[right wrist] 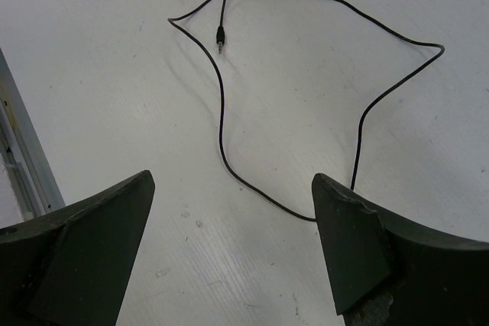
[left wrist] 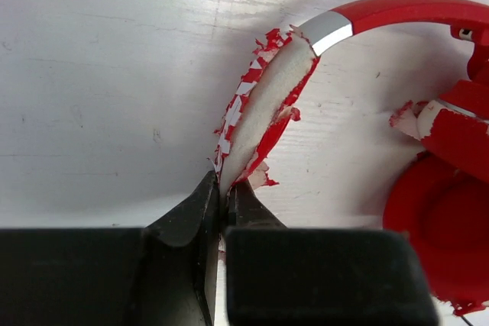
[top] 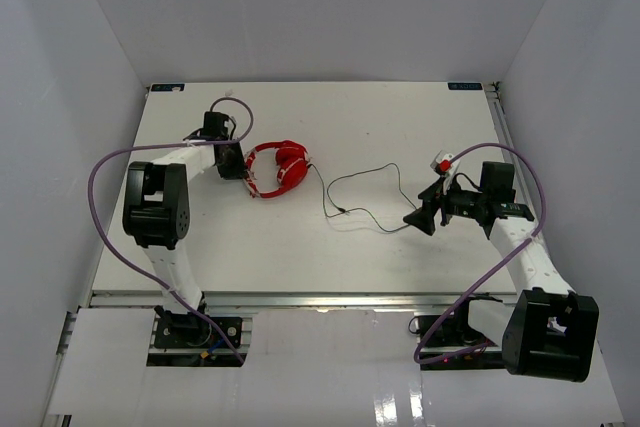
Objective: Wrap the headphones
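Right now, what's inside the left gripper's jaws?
The left gripper is pinching the peeling, white-padded middle of the headband of the headphones. How far the padding reaches in is hidden by the gripper itself.

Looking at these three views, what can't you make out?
- Left wrist: the red over-ear headphones run off the right edge; the left gripper covers the pinched middle of the headband.
- Right wrist: the thin black cord exits the top edge and passes behind a finger of the right gripper.
- Top view: the grip is too small to judge.

Overhead from behind, wrist views close, cord [right wrist: 221,135] shared
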Available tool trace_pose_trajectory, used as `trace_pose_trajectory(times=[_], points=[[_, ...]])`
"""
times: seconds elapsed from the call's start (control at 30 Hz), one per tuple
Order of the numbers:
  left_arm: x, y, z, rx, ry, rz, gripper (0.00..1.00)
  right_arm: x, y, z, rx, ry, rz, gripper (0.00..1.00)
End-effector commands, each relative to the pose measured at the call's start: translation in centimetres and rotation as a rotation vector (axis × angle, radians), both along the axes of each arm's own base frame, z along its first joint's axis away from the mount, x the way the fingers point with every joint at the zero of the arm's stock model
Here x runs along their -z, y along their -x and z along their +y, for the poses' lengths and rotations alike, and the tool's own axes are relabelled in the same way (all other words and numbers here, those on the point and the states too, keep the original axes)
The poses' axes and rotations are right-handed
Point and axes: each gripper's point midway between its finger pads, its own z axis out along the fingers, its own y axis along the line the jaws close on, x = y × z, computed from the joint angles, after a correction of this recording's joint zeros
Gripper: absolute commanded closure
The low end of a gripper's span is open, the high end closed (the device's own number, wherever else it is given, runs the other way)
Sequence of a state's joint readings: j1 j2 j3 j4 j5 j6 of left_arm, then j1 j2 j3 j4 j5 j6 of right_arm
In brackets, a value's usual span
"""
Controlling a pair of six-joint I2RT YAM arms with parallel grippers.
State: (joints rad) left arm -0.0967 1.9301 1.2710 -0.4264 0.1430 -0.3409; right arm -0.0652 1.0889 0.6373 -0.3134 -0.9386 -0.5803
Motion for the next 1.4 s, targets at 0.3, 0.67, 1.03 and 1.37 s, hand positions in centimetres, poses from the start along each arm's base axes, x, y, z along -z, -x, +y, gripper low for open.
trace_pose_trajectory(times=[0.3, 0.67, 1.03, 1.37], points=[[-7.7, 2.7, -3.8, 0.077, 0.216, -0.129, 1.0, -3.1, 2.0, 4.5, -0.299, 0.122, -0.172, 0.1], [-17.4, 7.9, -4.6, 0.066, 0.337, -0.311, 1.0, -10.0, -4.6, 14.4, -0.134, -0.041, -0.106, 0.1], [-21.6, 9.7, -5.7, 0.07, 0.448, -0.364, 1.0, -11.1, -3.3, 17.5, -0.403, -0.125, -0.127, 0.1], [-27.0, 11.5, -7.5, 0.1, 0.617, -0.39, 1.0, -9.0, -4.2, 20.7, -0.489, -0.208, -0.126, 0.1]])
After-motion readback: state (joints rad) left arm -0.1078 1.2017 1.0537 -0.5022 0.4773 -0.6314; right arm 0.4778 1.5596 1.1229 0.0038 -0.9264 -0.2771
